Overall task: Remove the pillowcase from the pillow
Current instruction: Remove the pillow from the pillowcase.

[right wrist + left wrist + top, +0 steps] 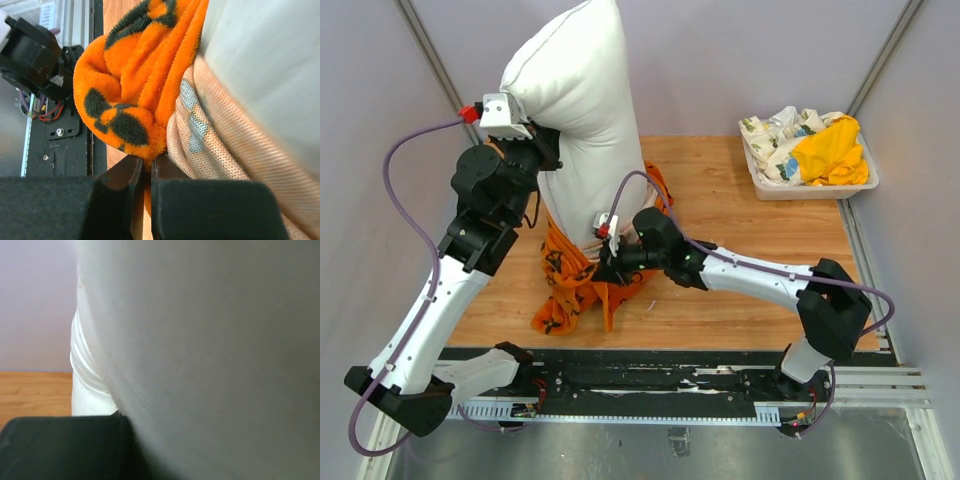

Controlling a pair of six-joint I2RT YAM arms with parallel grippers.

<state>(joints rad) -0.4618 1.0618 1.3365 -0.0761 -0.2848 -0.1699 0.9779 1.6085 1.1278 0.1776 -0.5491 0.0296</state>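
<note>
Orange, black-printed fleecy pillowcase lies bunched around the foot of the plump white rectangular pillow, which stands upright on the light wooden table. Right gripper, at the pillow's foot, is pinched tight on a pillowcase fold. Left gripper clamps the pillow's left edge, high up.

Logged pillow: plain white, plump, upright on end left of centre on table, top tilted toward far edge. Logged pillowcase: orange fleece with black motifs, slid down and bunched around pillow's lower end, pale woven lining exposed, folds spilling toward near edge.
</note>
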